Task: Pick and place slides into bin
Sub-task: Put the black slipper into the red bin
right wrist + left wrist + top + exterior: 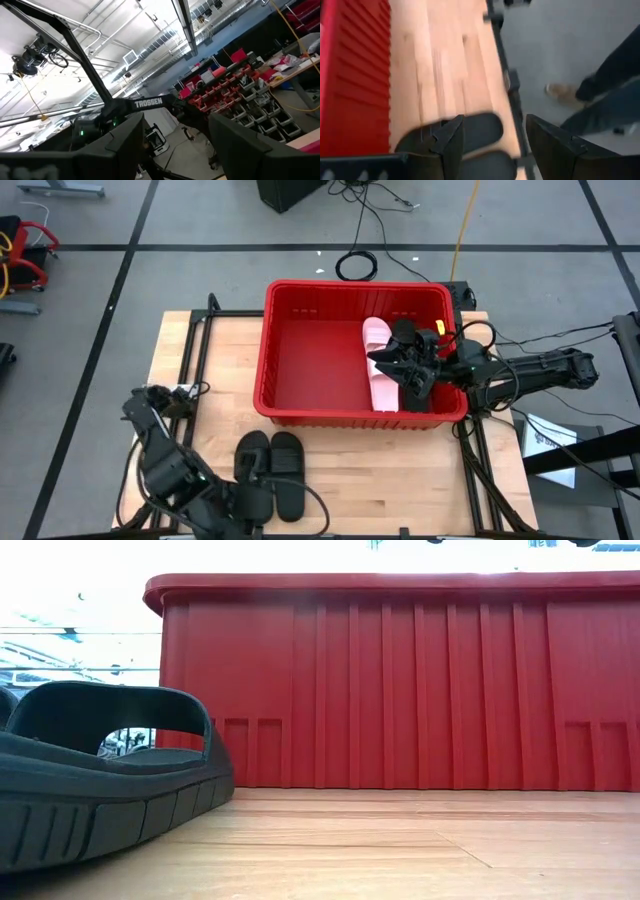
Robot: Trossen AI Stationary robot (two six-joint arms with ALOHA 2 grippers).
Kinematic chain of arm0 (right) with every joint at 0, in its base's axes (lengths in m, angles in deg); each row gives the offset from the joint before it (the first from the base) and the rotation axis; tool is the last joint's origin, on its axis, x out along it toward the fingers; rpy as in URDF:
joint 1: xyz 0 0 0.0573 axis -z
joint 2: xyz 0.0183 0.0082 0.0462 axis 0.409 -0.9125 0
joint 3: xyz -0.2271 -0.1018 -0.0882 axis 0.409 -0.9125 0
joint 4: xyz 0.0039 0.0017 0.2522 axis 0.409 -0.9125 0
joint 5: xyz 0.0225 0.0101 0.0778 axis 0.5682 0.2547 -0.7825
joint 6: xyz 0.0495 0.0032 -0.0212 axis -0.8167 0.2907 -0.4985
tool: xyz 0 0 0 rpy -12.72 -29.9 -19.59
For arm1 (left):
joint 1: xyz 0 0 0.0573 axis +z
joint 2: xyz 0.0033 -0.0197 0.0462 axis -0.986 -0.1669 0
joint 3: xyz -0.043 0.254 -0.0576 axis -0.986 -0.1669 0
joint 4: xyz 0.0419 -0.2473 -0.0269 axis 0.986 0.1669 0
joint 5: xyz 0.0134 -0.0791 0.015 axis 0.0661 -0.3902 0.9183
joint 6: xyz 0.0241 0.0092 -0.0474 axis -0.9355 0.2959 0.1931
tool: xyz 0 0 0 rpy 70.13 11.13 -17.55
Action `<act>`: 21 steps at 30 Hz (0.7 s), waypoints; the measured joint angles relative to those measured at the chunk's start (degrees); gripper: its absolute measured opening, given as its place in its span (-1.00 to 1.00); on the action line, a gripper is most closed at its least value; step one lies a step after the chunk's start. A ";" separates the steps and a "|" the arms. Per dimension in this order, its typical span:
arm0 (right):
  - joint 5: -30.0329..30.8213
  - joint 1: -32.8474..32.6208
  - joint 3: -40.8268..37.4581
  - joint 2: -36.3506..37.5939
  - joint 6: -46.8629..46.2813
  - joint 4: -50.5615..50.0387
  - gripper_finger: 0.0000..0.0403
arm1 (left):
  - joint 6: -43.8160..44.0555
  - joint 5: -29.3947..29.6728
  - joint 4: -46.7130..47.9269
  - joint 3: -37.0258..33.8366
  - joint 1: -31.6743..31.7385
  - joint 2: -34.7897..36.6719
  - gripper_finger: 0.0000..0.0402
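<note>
High view shows the red bin (300,350) standing on the wooden desk (180,360), toward its far side. One pale pink slide (378,340) lies inside the bin near its right wall, partly hidden by the right gripper (405,370), which hangs over the bin's right end. Whether those jaws hold anything cannot be told from above; the right wrist view shows them spread apart with only the room between them. Two black slides (272,465) lie side by side on the desk just in front of the bin. The left gripper (492,145) hovers over them, jaws open and empty, with a black slide (480,130) visible between them. Low view shows a black slide (100,780) close by, and the bin's ribbed wall (420,690) behind it.
</note>
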 joint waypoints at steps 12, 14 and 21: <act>-0.06 0.00 0.00 0.00 0.09 -1.84 0.05 | 2.31 -4.40 7.89 -2.16 -0.36 -5.79 0.02; -0.06 -0.02 0.00 -0.02 -0.02 -2.71 0.05 | 2.95 -4.94 8.31 -4.16 -0.56 -6.16 0.02; 0.01 -1.27 0.00 -0.02 0.33 -3.78 0.05 | 7.29 -6.47 8.91 -15.11 -1.69 -6.12 0.02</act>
